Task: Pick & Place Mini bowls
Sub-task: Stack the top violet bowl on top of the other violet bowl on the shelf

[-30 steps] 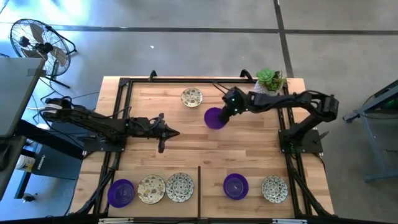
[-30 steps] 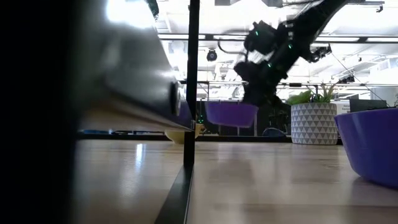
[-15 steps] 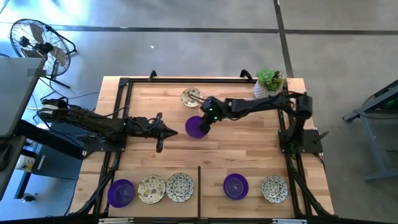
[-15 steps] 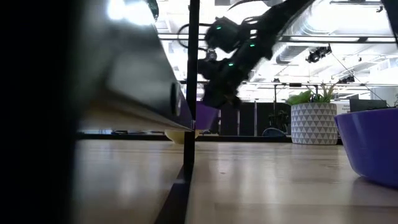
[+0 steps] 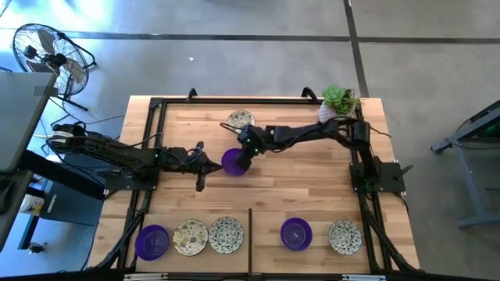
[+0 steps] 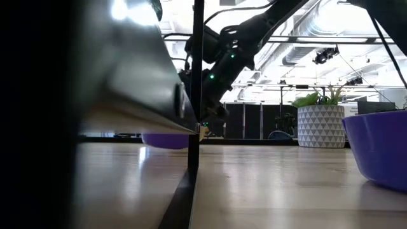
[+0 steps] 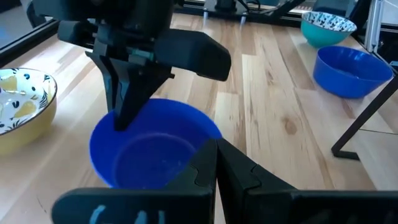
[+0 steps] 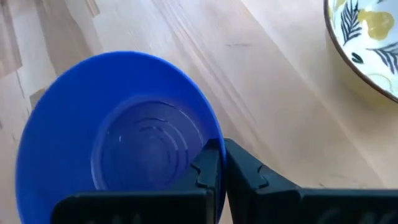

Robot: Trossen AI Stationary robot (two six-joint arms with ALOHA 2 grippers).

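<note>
A glossy purple mini bowl, round and shallow, is pinched by its rim in the right gripper near the middle of the pale wooden table. In the right wrist view, the two dark fingers are clenched on the bowl's smooth wall. The left gripper is held just left of the bowl, its fingers pressed together on nothing. A cream patterned bowl sits farther back. Five more bowls are lined along the near edge.
</note>
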